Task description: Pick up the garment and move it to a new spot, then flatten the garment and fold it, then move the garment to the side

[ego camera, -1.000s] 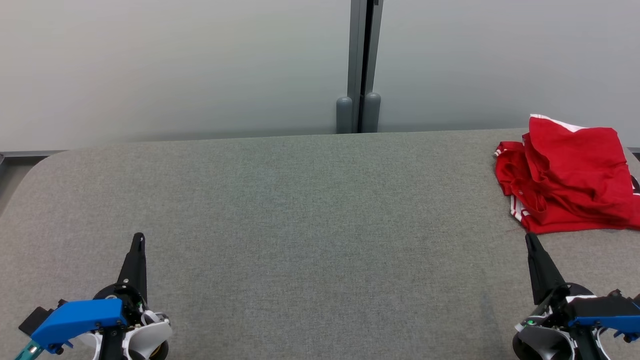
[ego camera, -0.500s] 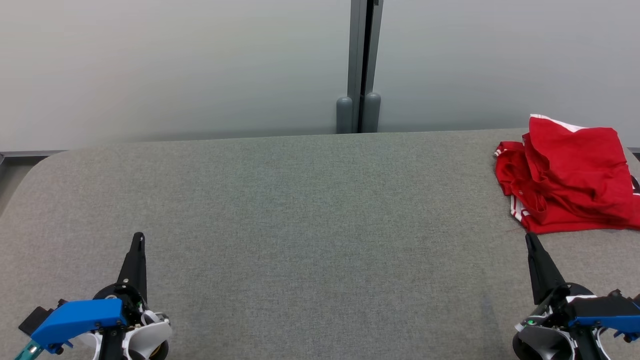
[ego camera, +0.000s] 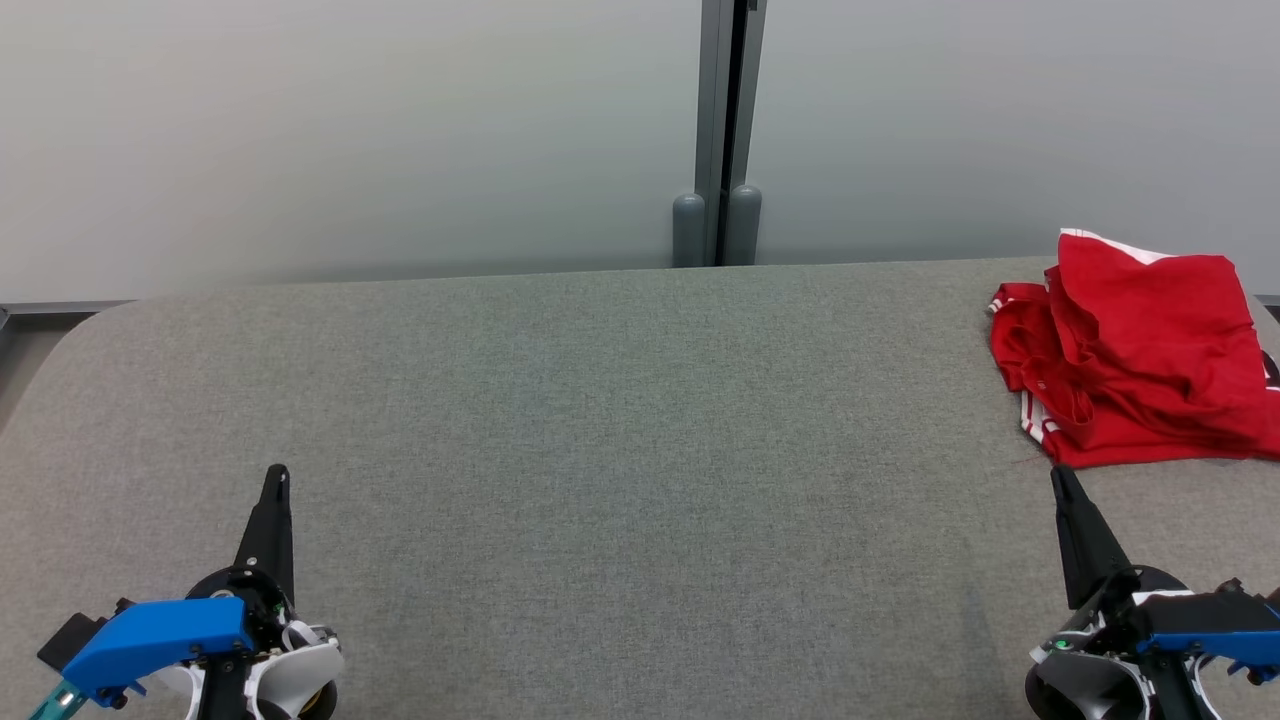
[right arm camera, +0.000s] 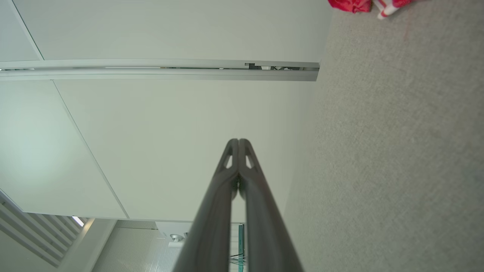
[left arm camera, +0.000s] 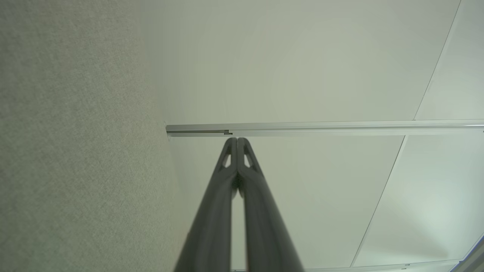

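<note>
Garment (ego camera: pixel 1140 350): red cloth with white stripe trim, lying in a loose layered heap at the far right of the grey fabric-covered table (ego camera: pixel 620 450), close to the back edge and running out of the head view on the right. A scrap of it also shows at the top of the right wrist view (right arm camera: pixel 348 4). Layers are uneven and rumpled; cannot tell sleeve from hem.

Left gripper (ego camera: pixel 277 475): low on the robot's left, well apart from the cloth, fingers pointing toward the wall panels (ego camera: pixel 350 130). Left wrist view shows the two dark fingers pressed tip to tip (left arm camera: pixel 237 140), nothing between them.

Right gripper (ego camera: pixel 1058 475): near the garment's front edge, just short of it, not touching. Fingers likewise drawn together and holding nothing (right arm camera: pixel 238 141).

Change over the last second: none observed. Cloth, both arms and the camera framing match the earlier head views exactly.

Reading: robot is idle at rest pose. Garment sits off to one side, but the heap is too untidy for me to call it a finished fold. Judged from pose alone, this is either before the first pick or after the last set-down; cannot settle which.

If work remains, the right arm is the obvious one to use, since it is closest. It would need to part its fingers before reaching the near hem.

Risk: pinching several layers at once and dragging the whole heap.
</note>
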{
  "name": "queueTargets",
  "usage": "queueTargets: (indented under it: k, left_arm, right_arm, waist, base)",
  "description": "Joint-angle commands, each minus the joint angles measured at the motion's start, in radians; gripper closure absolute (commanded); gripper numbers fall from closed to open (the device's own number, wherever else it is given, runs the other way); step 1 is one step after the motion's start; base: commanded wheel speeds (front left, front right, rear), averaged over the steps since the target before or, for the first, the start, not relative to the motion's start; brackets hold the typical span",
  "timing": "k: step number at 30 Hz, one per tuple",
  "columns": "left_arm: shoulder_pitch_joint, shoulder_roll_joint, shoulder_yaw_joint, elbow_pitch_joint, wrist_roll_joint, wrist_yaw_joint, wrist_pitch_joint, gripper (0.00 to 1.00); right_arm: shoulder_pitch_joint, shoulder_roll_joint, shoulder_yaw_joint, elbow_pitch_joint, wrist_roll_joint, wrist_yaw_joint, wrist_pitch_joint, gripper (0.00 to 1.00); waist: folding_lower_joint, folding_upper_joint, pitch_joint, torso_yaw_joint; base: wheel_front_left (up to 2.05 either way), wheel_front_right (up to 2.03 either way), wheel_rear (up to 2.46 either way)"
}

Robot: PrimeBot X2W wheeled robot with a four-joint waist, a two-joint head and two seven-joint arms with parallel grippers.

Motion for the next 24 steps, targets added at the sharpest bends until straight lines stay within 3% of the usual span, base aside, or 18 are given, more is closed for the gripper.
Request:
queueTargets:
  k: [1, 24]
  left_arm:
    - [-0.01, -0.002, 0.001, -0.004, -0.003, -0.004, 0.004, 1.0]
    - [-0.01, -0.002, 0.001, -0.004, -0.003, -0.004, 0.004, 1.0]
  right_arm:
    - [-0.014, -0.007, -0.003, -0.003, 0.003, 0.0, 0.005, 1.0]
    - [-0.014, -0.007, -0.003, -0.003, 0.003, 0.0, 0.004, 1.0]
  waist:
    - [0.0, 0.0001, 0.0, 0.0]
    - [0.0, 0.0001, 0.0, 0.0]
  base:
    - [0.0, 0.0, 0.0]
    - [0.0, 0.0, 0.0]
